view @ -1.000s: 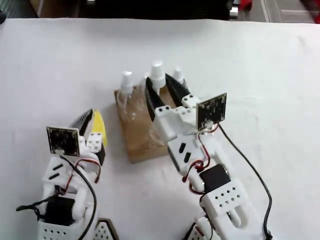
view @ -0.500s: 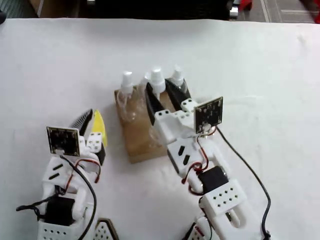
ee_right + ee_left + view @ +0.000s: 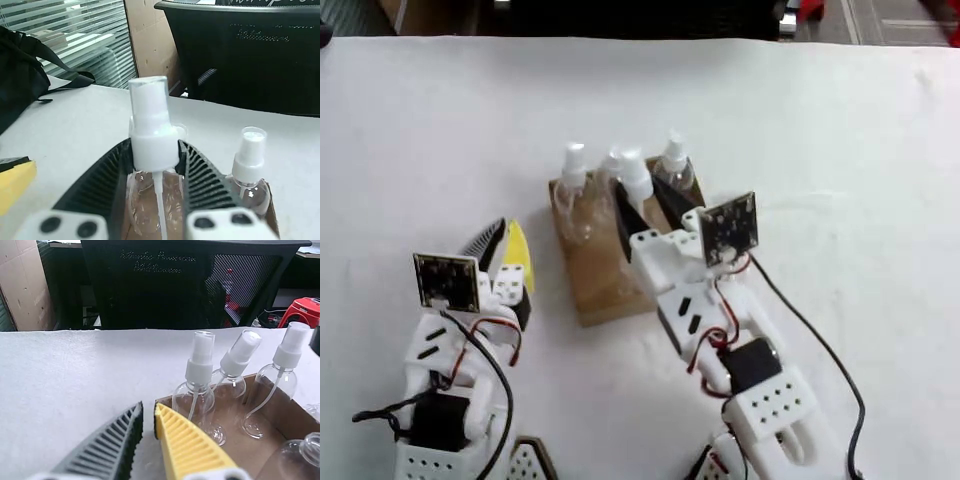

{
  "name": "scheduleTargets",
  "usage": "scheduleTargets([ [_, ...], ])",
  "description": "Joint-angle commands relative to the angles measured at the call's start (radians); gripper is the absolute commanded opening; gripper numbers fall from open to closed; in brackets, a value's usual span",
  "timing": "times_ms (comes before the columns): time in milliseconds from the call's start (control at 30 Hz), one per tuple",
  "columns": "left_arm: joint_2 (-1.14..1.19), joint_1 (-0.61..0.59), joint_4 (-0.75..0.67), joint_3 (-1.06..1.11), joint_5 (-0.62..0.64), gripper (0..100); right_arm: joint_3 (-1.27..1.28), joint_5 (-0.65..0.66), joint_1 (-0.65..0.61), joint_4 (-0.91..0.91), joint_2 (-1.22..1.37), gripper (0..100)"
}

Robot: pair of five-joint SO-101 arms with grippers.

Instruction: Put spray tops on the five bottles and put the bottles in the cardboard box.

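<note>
Cameras: one overhead, two wrist-mounted.
High view faces down on the table [image 3: 430,130]; both wrist views sit low and close, facing across it; all share the cardboard box [image 3: 595,285].

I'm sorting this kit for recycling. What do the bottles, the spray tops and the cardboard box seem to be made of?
Bottles: probably clear, glossy plastic; the dip tubes show through the walls, and there are bright glints. Spray tops: opaque white plastic, smooth and slightly shiny. Cardboard box: brown cardboard with a matte finish, going by its flat, dull surface.
</note>
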Motion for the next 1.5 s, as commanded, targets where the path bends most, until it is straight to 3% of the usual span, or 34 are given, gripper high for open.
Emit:
scheduleTargets([
  [0,-0.015,0.018,-0.031,-0.011,0.003,5,-0.015,0.020,-0.005,0.105,-0.127,1.9],
  [267,-0.015,0.018,-0.028,-0.011,0.003,5,0.110,0.020,-0.008,0.159,-0.292,2.2],
  [533,-0.015,0.018,-0.028,-0.011,0.003,5,0.224,0.020,-0.010,-0.025,-0.302,2.2],
  [1467,-0.015,0.018,-0.029,-0.011,0.003,5,0.364,0.021,0.036,0.035,-0.308,2.2],
])
